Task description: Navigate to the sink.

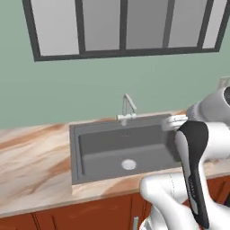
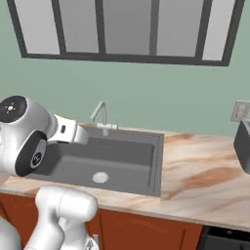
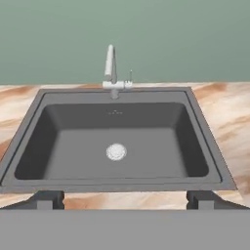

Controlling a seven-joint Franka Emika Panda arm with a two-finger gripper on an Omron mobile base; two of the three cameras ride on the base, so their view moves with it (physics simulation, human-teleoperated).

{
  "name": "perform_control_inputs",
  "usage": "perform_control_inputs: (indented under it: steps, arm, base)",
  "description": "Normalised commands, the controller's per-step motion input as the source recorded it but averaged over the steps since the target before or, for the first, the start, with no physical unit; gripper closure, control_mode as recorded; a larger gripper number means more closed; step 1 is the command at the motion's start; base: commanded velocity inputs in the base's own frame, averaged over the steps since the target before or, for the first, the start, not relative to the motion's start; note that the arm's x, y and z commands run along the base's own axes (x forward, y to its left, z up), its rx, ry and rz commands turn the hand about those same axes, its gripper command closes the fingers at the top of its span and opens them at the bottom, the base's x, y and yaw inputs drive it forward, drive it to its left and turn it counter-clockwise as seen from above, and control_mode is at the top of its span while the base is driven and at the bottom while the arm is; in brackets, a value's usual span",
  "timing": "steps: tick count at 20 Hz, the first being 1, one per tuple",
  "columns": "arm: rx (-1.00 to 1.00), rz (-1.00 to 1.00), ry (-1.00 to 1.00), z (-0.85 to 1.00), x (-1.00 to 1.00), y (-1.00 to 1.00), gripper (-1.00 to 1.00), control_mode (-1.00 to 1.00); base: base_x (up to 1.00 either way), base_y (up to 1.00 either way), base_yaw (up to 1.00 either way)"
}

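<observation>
Gripper [image 3: 125, 199] fingers [image 3: 46, 199] stood wide apart, holding nothing, at the near rim of the sink [image 3: 58, 146]. Grey basin sat directly ahead in the marbled countertop [image 3: 229, 117], round drain [image 3: 116, 152] centred, silver faucet [image 3: 111, 66] at its far rim below the window [image 1: 121, 27]

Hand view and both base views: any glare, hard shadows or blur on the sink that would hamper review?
Hand view: sink evenly lit, no glare, drain crisp, gripper fingertips slightly soft. Left base view: flat light, faint shading inside the basin, faucet somewhat blurry. Right base view: same soft rendering, no hard shadows on the counter.
</observation>
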Motion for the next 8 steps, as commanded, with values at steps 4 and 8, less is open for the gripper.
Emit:
perform_control_inputs:
  steps: [4, 8]
  arm:
    - [0.00, 0.00, 0.00, 0.00, 0.00, 0.00, -1.00, 1.00]
    - [0.00, 0.00, 0.00, 0.00, 0.00, 0.00, -1.00, 1.00]
  base:
    - [1.00, -0.19, 0.30]
    - [1.00, -0.34, 0.58]
